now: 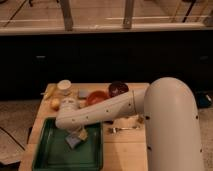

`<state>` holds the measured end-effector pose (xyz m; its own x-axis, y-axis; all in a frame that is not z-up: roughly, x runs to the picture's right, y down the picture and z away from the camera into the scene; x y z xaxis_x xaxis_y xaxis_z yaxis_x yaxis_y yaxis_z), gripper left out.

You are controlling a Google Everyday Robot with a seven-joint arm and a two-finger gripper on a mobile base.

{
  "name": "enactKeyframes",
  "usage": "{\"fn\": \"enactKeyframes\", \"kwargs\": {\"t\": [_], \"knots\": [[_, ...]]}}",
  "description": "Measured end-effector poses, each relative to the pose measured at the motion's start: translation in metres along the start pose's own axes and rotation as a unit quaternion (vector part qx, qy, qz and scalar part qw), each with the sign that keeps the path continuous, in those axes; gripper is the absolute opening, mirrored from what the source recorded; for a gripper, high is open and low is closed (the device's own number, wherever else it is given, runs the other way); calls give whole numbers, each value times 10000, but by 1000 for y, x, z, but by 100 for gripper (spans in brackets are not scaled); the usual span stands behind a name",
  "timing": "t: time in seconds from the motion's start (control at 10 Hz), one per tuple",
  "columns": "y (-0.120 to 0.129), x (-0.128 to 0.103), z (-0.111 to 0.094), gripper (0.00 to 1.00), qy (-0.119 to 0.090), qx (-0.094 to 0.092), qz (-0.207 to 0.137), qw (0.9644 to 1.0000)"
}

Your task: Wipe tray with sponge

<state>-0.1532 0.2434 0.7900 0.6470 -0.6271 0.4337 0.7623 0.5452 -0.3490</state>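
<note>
The arm reaches from the right across the wooden desk, and its gripper is low over the far part of the dark green tray. The sponge, grey-blue with a yellowish layer, lies tilted inside the tray directly at the gripper. Whether the jaws clasp it cannot be told. Behind the arm stand a red bowl, a dark bowl and a white cup.

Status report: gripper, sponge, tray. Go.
Gripper low inside tray, at sponge. Sponge on tray floor, toward far rim. Red bowl and fork on table, outside tray.
</note>
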Motion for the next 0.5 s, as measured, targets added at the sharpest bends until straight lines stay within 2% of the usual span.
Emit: {"fn": "enactKeyframes", "kwargs": {"t": [0.2, 0.5], "knots": [[-2, 5, -2, 0, -85, 92, -45, 9999], [-17, -7, 1, 0, -347, 172, -385, 9985]]}}
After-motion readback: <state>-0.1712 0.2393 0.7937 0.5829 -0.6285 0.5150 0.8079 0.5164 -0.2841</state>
